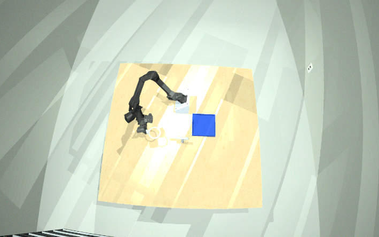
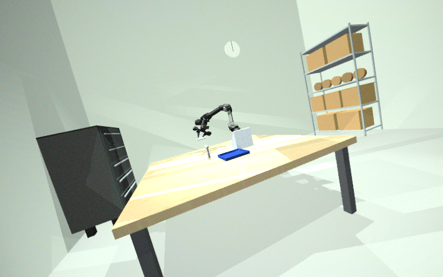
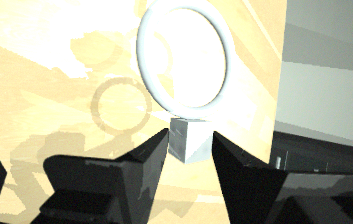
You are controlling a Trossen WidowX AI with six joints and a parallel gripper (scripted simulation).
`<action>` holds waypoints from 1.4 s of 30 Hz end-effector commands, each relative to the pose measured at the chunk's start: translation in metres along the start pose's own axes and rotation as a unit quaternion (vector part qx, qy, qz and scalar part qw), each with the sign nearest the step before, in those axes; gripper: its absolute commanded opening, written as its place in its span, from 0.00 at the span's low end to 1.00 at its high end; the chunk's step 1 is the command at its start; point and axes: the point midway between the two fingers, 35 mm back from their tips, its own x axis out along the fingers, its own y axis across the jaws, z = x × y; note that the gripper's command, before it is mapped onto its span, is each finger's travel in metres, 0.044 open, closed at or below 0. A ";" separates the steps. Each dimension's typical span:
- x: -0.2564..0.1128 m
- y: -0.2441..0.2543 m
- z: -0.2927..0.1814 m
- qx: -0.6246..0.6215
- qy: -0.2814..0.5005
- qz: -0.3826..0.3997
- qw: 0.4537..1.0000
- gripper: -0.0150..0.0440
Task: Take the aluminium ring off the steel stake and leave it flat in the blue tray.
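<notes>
The gripper (image 1: pixel 147 132) (image 2: pixel 198 136) (image 3: pixel 189 134) has its fingers partly open, clamped on the small pale block-like tab (image 3: pixel 193 142) of the aluminium ring (image 1: pixel 154 127) (image 2: pixel 201 138) (image 3: pixel 143 55). In the wrist view the tab sits between the fingertips, and the ring extends outward beyond them, its opening unobstructed by the fingers.

The ring is off the steel stake (image 1: pixel 182 141) (image 2: pixel 208 152) and held in the air above the wooden tabletop (image 1: pixel 214 176) (image 2: pixel 216 182). From the top it appears to one side of the stake's cross-bar (image 1: pixel 180 138) (image 2: pixel 206 146), on the side away from the blue tray (image 1: pixel 203 125) (image 2: pixel 233 154). In the exterior view it looks nearly edge-on, higher than the stake. The wrist view also shows a ring-shaped shadow on the tabletop.

The stake stands upright near the tray, apart from it. The tray lies flat, the ring outside it. A pale panel (image 1: pixel 182 109) (image 2: pixel 243 138) stands near the tray, in front of the arm's base in the exterior view. The black arm (image 1: pixel 139 88) (image 2: pixel 214 111) arches up and over, bending down to the gripper.
</notes>
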 end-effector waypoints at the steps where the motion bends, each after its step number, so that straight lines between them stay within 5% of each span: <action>1: 0.002 0.000 0.005 0.026 0.012 0.008 1.000 0.25; 42: 0.019 0.023 0.054 0.330 0.225 0.043 0.916 0.25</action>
